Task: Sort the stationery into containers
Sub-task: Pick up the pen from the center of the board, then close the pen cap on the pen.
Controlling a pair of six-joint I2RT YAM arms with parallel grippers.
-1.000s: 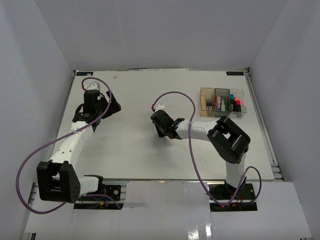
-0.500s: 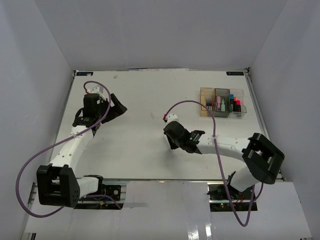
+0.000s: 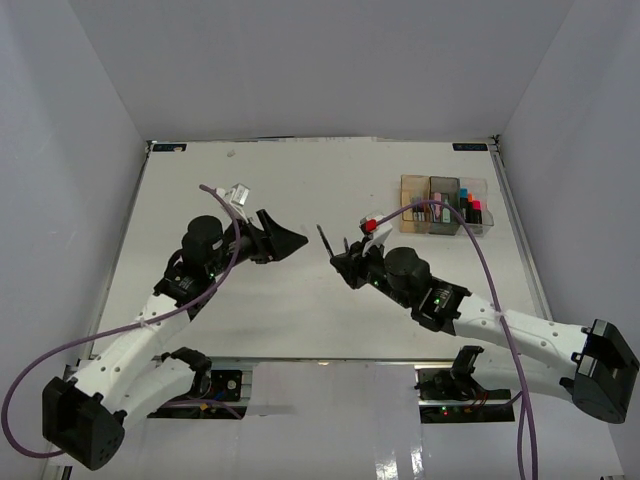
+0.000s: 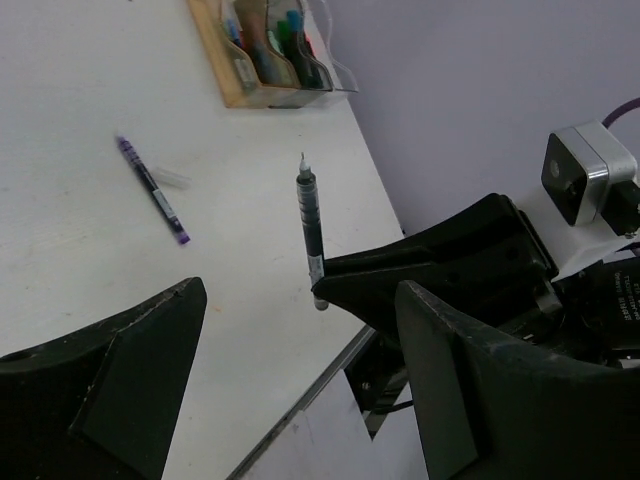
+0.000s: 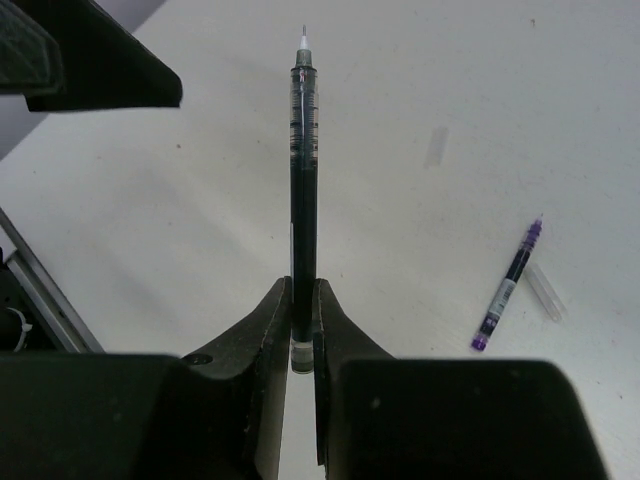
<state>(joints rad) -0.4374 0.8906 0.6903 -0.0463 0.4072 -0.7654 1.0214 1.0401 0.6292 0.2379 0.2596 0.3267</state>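
Observation:
My right gripper (image 3: 343,264) is shut on a thin dark pen (image 3: 326,243), gripped near its back end with the tip pointing away (image 5: 303,150); the jaws close on the barrel (image 5: 303,292). My left gripper (image 3: 292,240) is open and empty, facing the pen from the left, a short gap away; its fingers (image 4: 110,390) frame the held pen (image 4: 311,225). A purple pen (image 5: 508,285) lies on the table (image 4: 152,190). Three adjoining bins (image 3: 443,205) at the far right hold several markers and highlighters.
A clear pen cap (image 5: 546,291) lies beside the purple pen. The table's near edge (image 4: 330,375) runs below my left gripper. White walls enclose the table. Purple cables loop over both arms.
My left arm has swung toward the table's middle. My left gripper moved right and my right gripper turned to face it, the dark pen now raised between them.

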